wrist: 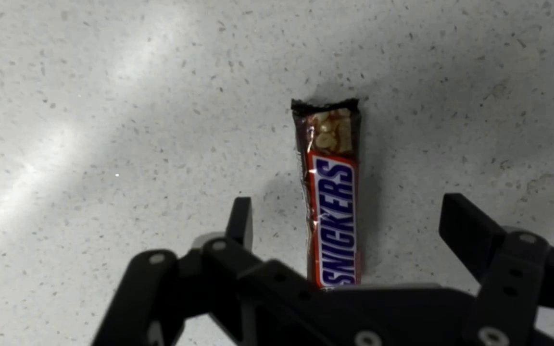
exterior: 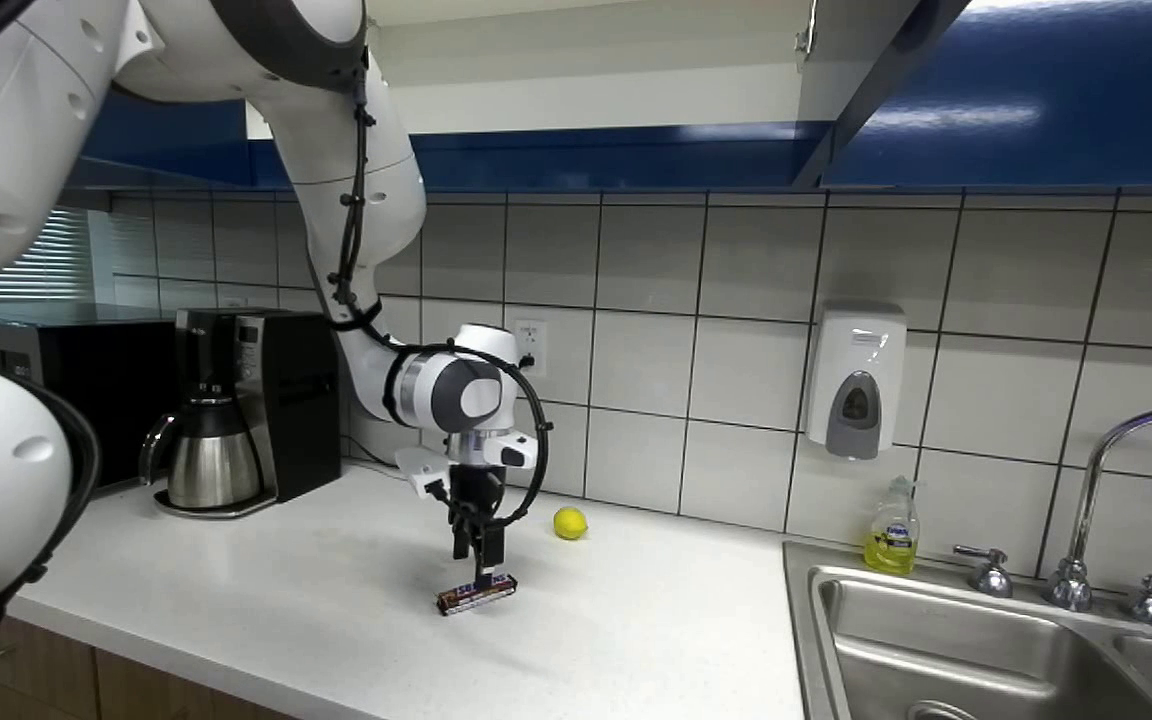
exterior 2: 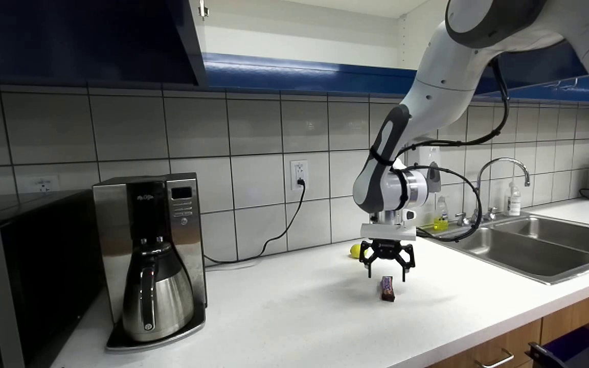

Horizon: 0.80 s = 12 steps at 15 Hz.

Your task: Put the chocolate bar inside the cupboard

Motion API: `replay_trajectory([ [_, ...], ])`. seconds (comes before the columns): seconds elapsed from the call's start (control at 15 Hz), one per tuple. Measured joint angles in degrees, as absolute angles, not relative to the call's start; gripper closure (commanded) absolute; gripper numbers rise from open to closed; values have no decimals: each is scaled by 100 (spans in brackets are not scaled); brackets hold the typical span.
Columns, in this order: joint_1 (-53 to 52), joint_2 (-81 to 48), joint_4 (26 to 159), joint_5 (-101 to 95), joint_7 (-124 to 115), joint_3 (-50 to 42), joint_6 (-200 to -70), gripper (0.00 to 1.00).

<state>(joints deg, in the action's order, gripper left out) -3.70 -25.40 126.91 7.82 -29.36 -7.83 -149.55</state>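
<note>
The chocolate bar, a dark Snickers wrapper with red edging, lies flat on the white counter in both exterior views (exterior: 476, 596) (exterior 2: 387, 289). In the wrist view the chocolate bar (wrist: 333, 192) lies between the fingers, and its lower end is hidden by the gripper body. My gripper (exterior: 473, 570) is open and points down just over the bar; it also shows in an exterior view (exterior 2: 386, 277) and the wrist view (wrist: 347, 211). No finger visibly touches the bar in the wrist view. The cupboard, with blue trim and white interior, is open overhead in both exterior views (exterior: 616, 155) (exterior 2: 304, 71).
A yellow ball (exterior: 569, 522) lies behind the gripper. A coffee maker (exterior 2: 187, 240) and a microwave (exterior 2: 34, 266) stand at one end. The sink (exterior: 946, 640), a soap bottle (exterior: 893, 530) and a wall dispenser (exterior: 857, 380) are at the other. An open cupboard door (exterior: 1036, 110) juts out overhead.
</note>
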Motion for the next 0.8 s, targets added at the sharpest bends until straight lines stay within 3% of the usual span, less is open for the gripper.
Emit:
replay_trajectory([
  [0.8, -675, -3012, 12314, 598, -3447, -973, -14938, 0],
])
